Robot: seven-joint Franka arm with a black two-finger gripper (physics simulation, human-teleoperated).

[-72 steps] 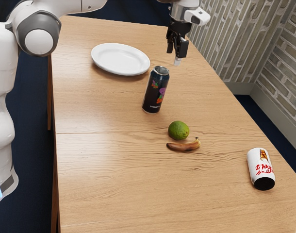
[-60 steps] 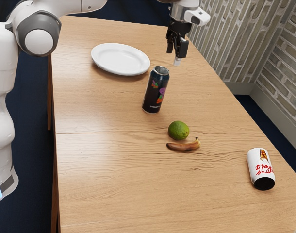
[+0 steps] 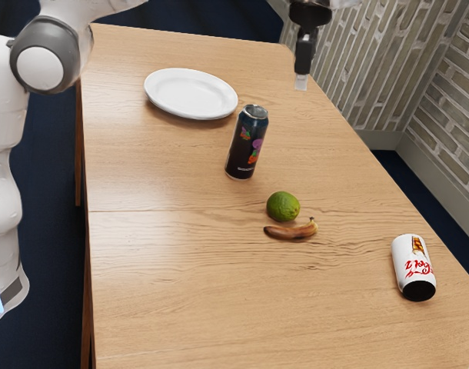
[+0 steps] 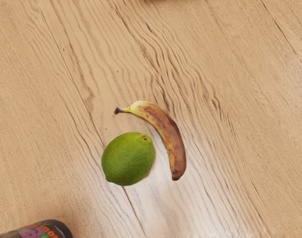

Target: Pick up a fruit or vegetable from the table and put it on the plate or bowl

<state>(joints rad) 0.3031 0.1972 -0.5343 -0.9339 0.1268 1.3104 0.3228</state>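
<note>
A green lime (image 3: 283,206) lies mid-table with a browned banana (image 3: 291,231) just in front of it, nearly touching. In the wrist view the lime (image 4: 127,158) and the banana (image 4: 163,134) lie side by side on bare wood. A white plate (image 3: 191,93) sits empty at the far end of the table. My gripper (image 3: 301,77) hangs high over the table's far edge at the exterior view's right, beyond the can and well away from the fruit. It looks open and holds nothing.
A dark drink can (image 3: 247,142) stands upright between the plate and the lime; its base (image 4: 34,230) also shows in the wrist view. A white can (image 3: 414,267) lies on its side near the exterior view's right edge. A brick wall (image 3: 388,54) runs behind.
My hand has risen and shifted toward the exterior view's right, and it has turned. The fruit, plate and cans stay where they were.
</note>
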